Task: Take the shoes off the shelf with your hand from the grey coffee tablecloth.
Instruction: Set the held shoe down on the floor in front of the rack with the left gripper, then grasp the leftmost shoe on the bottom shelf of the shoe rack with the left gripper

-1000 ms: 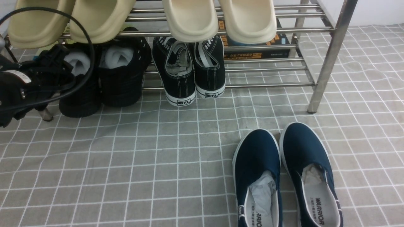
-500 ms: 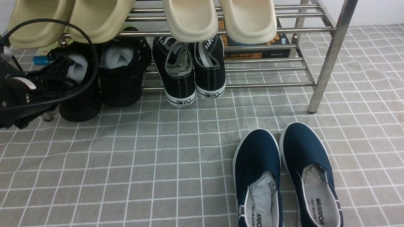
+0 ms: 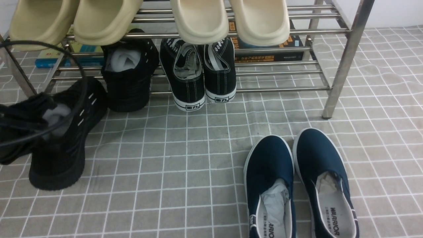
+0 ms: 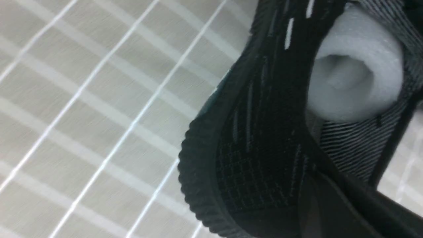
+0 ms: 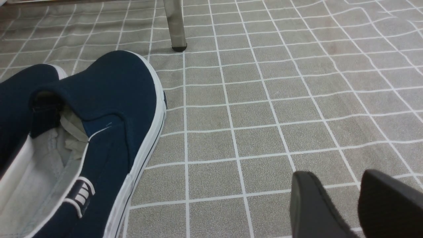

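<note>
One all-black mesh shoe [image 3: 76,132] with white dashes hangs tilted in my left gripper [image 3: 33,125], in front of the shelf's left end and low over the grey checked tablecloth [image 3: 165,165]; I cannot tell if its sole touches. In the left wrist view my left gripper [image 4: 343,198] is shut on the side wall of this shoe [image 4: 257,138], beside its white stuffing [image 4: 357,66]. Its twin [image 3: 129,79] stands on the lower tier of the steel shelf [image 3: 281,89]. My right gripper [image 5: 347,185] is open and empty above the cloth [image 5: 264,115].
Black canvas sneakers with white soles [image 3: 201,72] stand on the lower tier beside the twin. Beige slippers [image 3: 201,19] lie on the upper tier. Navy slip-ons [image 3: 297,178] sit on the cloth at front right, near my right gripper [image 5: 109,109]. A shelf leg [image 3: 340,72] stands behind them.
My left gripper has pulled the left black mesh shoe off the lower tier, toward me and to the left. The other shoes have not moved.
</note>
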{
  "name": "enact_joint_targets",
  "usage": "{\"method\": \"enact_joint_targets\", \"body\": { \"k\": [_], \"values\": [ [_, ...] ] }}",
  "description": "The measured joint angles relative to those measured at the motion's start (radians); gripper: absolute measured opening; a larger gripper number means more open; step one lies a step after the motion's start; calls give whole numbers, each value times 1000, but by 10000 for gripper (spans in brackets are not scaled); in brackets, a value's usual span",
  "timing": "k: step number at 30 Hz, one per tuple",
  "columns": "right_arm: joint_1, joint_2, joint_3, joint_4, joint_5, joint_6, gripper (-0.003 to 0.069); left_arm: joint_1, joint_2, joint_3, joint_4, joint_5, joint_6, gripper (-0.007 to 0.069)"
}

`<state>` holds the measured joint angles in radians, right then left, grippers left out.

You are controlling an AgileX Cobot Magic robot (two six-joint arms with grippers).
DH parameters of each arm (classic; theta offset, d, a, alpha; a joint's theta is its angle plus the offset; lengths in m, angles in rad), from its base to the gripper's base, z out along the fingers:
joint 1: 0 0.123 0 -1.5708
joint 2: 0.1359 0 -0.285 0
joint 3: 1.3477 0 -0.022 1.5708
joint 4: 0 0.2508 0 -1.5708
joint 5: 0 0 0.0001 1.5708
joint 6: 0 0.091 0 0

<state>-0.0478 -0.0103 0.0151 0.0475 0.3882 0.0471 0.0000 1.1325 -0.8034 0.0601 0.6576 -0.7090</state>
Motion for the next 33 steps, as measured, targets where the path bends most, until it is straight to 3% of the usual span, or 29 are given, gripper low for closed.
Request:
{"method": "enact_joint_targets", "body": {
  "k": [10, 17, 18, 20, 22, 26, 29, 33],
  "values": [
    [0, 0, 0, 0, 0, 0, 239, 0, 6, 178, 13, 24, -28, 75],
    [0, 0, 0, -1, 0, 0, 239, 0, 7, 81, 41, 139, -17, 265],
    [0, 0, 0, -1, 0, 0, 239, 0, 7, 18, 43, 167, 0, 334],
    [0, 0, 0, -1, 0, 0, 239, 0, 8, -48, 26, 159, 19, 398],
    [0, 0, 0, -1, 0, 0, 239, 0, 10, -76, 11, 137, 29, 422],
    [0, 0, 0, -1, 0, 0, 239, 0, 44, -130, -116, -16, 94, 465],
    [0, 0, 0, -1, 0, 0, 239, -1, 108, -138, -316, -144, 223, 468],
    [0, 0, 0, -1, 0, 0, 239, 0, 202, -181, -495, -210, 408, 470]
  ]
}}
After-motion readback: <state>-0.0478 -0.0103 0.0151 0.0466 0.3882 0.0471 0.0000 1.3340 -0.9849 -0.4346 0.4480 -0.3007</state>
